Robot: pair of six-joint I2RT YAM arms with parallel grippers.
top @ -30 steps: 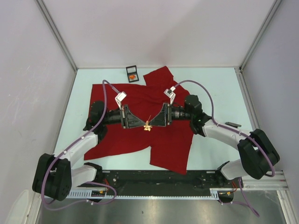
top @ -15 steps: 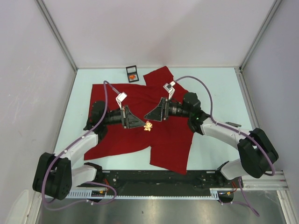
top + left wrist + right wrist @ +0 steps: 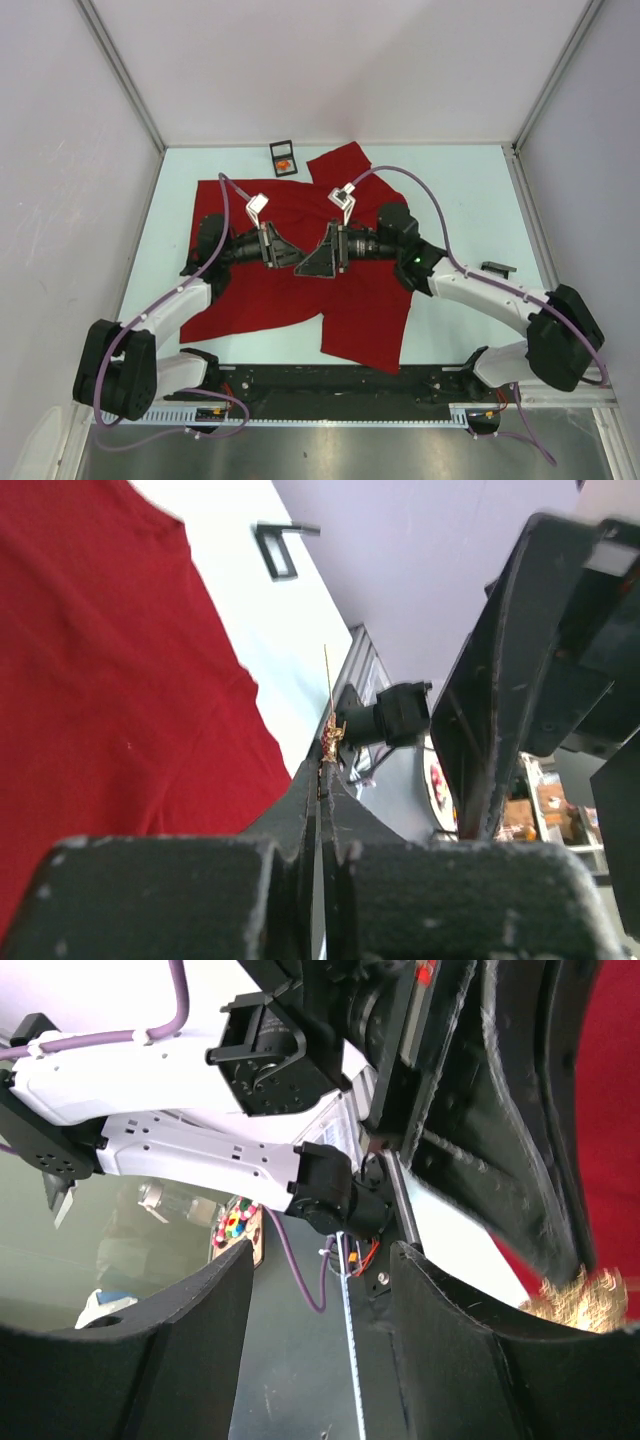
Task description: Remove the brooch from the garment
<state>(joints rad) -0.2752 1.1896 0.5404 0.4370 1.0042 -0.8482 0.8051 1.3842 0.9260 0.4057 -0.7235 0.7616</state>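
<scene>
The red T-shirt (image 3: 350,290) lies spread flat on the table; it also shows in the left wrist view (image 3: 100,680). My left gripper (image 3: 325,768) is shut on the small gold brooch (image 3: 332,742). The brooch's thin pin sticks up past the tips, and it is held off the cloth. In the top view the left gripper (image 3: 297,262) meets the right gripper (image 3: 318,264) over the shirt's middle, and the brooch is hidden there. My right gripper (image 3: 320,1260) is open and empty. The brooch shows blurred at that view's lower right (image 3: 585,1295), outside its fingers.
A small black box (image 3: 283,157) with something orange in it stands at the back edge of the shirt. A small black part (image 3: 497,267) lies on the table to the right, also in the left wrist view (image 3: 280,545). Walls enclose three sides.
My right gripper has swung left, over the left gripper's tips. The brooch, visible from above earlier, is now covered. The left gripper has barely moved.
</scene>
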